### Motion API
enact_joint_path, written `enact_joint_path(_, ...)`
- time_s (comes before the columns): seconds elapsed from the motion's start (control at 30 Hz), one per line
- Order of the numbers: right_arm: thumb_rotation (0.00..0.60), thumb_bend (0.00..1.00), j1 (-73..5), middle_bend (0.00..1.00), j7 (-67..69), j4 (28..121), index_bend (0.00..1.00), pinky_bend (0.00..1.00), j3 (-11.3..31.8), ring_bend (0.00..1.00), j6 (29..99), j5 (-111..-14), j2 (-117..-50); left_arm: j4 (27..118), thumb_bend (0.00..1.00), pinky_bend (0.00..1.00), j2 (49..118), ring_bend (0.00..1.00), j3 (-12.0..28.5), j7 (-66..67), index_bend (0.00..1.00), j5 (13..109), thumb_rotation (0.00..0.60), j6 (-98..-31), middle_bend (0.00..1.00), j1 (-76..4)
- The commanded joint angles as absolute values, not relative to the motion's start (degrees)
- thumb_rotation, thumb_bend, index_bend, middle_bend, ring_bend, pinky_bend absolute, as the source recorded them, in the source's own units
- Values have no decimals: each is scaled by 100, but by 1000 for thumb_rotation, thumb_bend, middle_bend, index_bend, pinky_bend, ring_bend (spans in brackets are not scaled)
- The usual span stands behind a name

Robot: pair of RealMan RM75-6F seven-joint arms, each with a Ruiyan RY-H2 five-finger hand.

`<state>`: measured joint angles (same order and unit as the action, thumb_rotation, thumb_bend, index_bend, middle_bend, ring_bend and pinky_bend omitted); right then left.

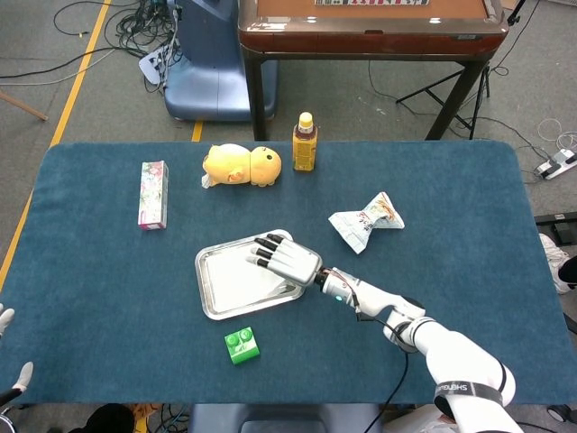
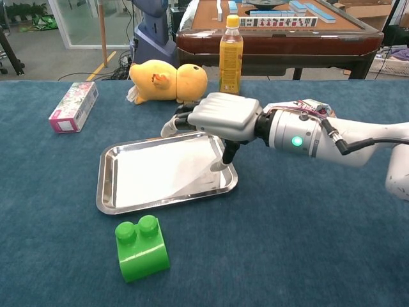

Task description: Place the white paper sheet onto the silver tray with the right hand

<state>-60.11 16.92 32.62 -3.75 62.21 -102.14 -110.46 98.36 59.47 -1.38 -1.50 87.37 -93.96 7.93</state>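
Chest view, right hand [image 2: 220,115] over silver tray [image 2: 105,185]

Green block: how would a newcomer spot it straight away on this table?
Start at the silver tray mid-table, under the right hand. Just in front of its near edge sits the green block, the only bright green thing, with two round studs on top.

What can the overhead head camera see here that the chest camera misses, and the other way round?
Only the head view shows the robot's left hand at the table's left edge, the crumpled wrapper in full, and the floor cables.

Only the chest view shows most of the mahjong tiles on the wooden table behind, and the white paper sheet lying inside the silver tray from a low angle.

Both share the right hand spread over the tray, the green block, yellow plush duck, bottle and flowered box.
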Motion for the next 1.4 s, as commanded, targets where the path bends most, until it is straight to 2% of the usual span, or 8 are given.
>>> enact_joint_path(0.03,600,1,-6011,189,1677,3320,155,217,-365,89,6196,-10176,-11005,9821,335,0,5949,37,-137,-169,67,8745,600,-9417,22,804)
enact_joint_path(0.33,600,0,-5966,105,1526,3977,5,160,-336,17,5899,-9977,-10608,9800,335,0,5953,37,-136,-188,67,8756,600,-9425,22,811)
enact_joint_path(0.63,600,0,-5767,82,1135,4853,0,140,-416,0,5873,-9913,-10030,9841,335,0,5938,37,-145,-148,67,8815,600,-9450,22,814)
enact_joint_path(0.97,600,0,-5299,83,460,5948,0,140,-303,0,6375,-9739,-9298,9878,335,0,5901,37,-106,-110,67,8819,600,-9493,22,807)
enact_joint_path(1.13,600,23,-4703,159,-340,6953,1,173,-10,77,6921,-9242,-8809,9831,335,0,5907,37,-61,-156,67,8815,600,-9482,22,767)
enact_joint_path(1.4,600,252,-3794,299,-1319,8450,230,340,48,210,7639,-8764,-7816,9714,335,0,5930,37,53,-263,67,8752,600,-9436,22,673)
